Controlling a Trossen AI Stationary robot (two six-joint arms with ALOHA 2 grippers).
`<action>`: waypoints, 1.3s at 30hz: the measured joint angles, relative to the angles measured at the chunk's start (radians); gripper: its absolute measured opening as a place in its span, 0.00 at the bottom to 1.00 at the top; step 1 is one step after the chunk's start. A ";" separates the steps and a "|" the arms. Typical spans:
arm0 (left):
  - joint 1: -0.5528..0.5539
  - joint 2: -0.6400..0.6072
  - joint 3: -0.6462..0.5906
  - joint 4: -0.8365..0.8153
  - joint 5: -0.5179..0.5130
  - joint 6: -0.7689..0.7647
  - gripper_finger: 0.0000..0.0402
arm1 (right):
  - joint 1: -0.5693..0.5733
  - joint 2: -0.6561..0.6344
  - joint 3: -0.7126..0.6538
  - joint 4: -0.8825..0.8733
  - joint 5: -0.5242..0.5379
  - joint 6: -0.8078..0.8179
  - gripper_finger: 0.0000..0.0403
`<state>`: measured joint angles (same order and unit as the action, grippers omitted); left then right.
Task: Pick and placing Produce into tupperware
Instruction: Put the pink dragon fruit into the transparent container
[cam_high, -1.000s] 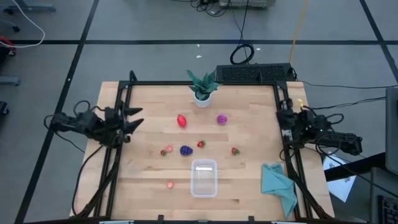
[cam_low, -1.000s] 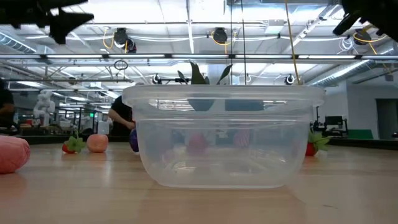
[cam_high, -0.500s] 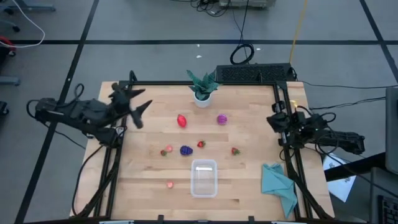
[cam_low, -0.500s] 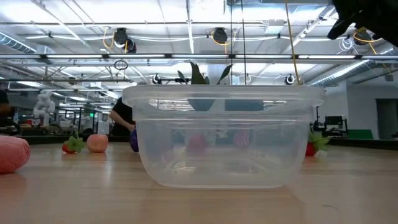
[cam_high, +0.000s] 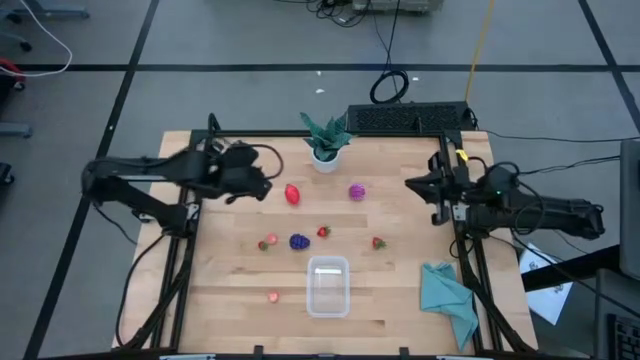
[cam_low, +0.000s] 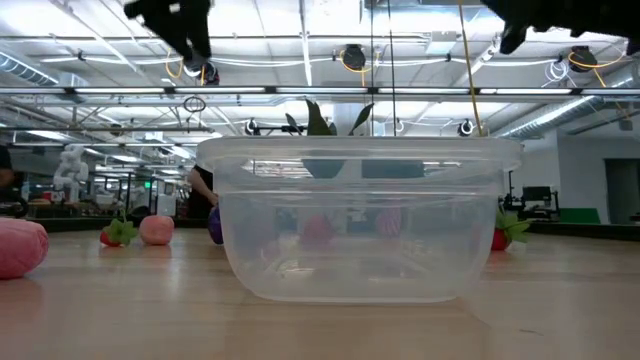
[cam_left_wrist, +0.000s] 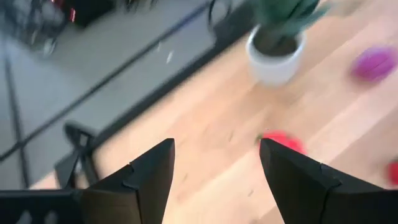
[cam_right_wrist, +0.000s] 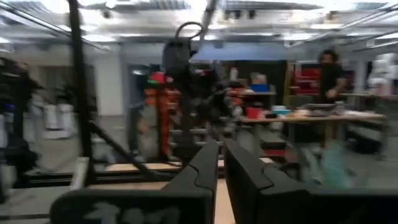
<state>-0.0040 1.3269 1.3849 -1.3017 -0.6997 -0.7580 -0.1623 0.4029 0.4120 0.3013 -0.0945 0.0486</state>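
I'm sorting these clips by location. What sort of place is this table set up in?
Probably a robotics lab or workshop. The wooden table stands on a grey floor with taped lines and loose cables; the low view shows exposed ceiling trusses and hanging lights, and the right wrist view shows cluttered benches with a person behind.

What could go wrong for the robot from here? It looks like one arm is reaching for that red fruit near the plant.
The open left pincer hangs close to the red fruit, which lies near the potted plant; a wide approach might bump the plant. The fruit looks small and rounded, so it could roll away. The tupperware looks light and might slide if nudged.
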 joint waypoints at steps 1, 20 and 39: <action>0.018 0.027 0.000 -0.024 0.027 -0.013 0.60 | 0.000 0.017 0.007 0.001 0.015 -0.011 0.04; 0.102 0.381 -0.002 0.078 0.102 0.357 0.60 | 0.000 0.069 0.015 0.020 0.020 -0.016 0.04; 0.157 0.374 -0.002 0.190 0.438 0.255 0.60 | 0.000 0.069 0.015 0.023 0.015 0.051 0.04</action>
<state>0.1529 1.7008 1.3830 -1.1122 -0.2619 -0.5028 -0.1623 0.4722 0.4274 0.3241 -0.0795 0.0995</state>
